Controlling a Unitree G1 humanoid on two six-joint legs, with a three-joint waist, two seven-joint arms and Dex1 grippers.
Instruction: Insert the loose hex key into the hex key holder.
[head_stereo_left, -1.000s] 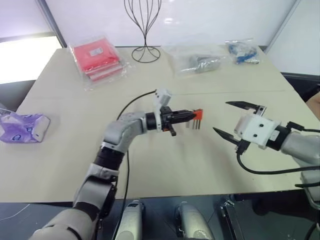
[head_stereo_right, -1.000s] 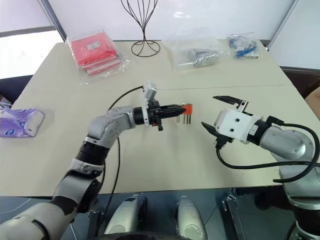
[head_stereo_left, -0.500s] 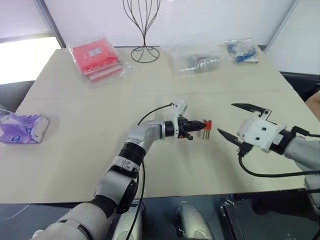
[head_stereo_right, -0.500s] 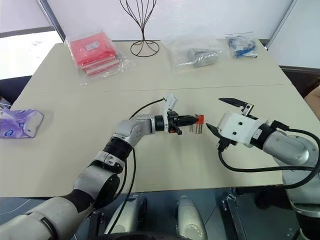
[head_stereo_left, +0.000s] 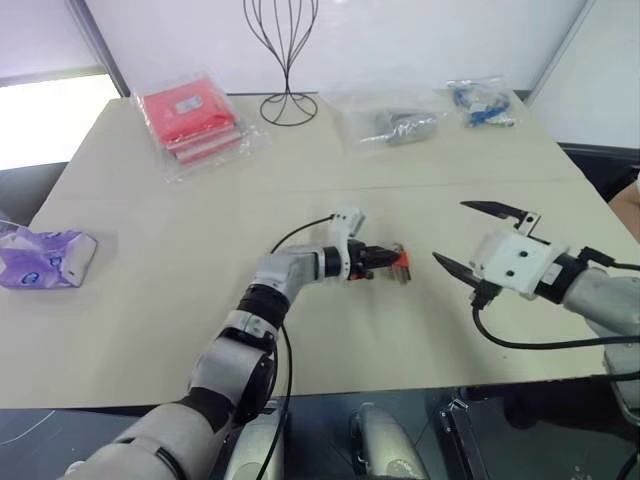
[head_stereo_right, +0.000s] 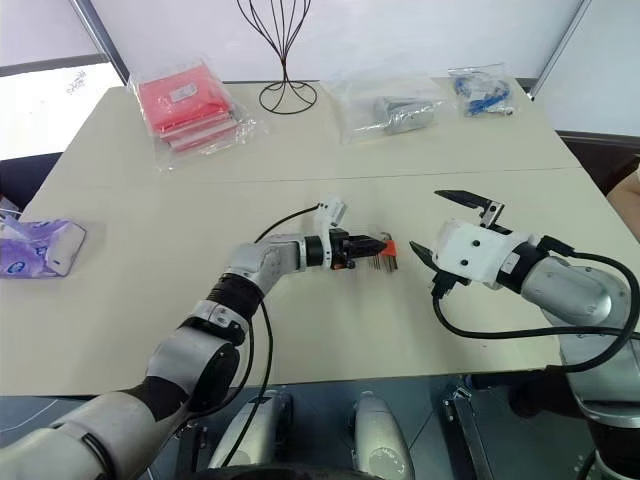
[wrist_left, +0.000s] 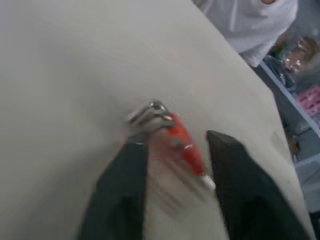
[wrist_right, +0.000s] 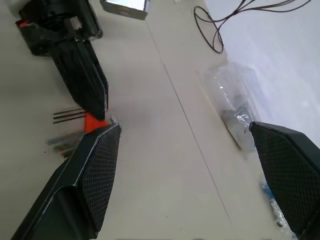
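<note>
The hex key holder (head_stereo_left: 401, 261) is a small orange block with short dark keys (wrist_right: 67, 116) sticking out, and it lies on the table right of centre. My left gripper (head_stereo_left: 383, 259) lies low over the table, its fingers (wrist_left: 122, 185) apart on either side of the holder (wrist_left: 182, 145). I cannot tell the loose hex key apart from the keys bunched at the holder. My right gripper (head_stereo_left: 450, 233) hovers open just right of the holder, with nothing between its fingers (wrist_right: 100, 165).
At the back of the table (head_stereo_left: 150, 300) are red wrapped packets (head_stereo_left: 195, 115), a black wire stand (head_stereo_left: 288, 60), a clear bag of grey parts (head_stereo_left: 400, 125) and a bag of blue parts (head_stereo_left: 480, 100). A purple tissue pack (head_stereo_left: 45, 255) lies far left. A person in white (wrist_left: 250, 20) stands beyond the table.
My left gripper came down and forward to the table with the holder, then its fingers parted. The holder now rests on the table. My right arm stayed still.
</note>
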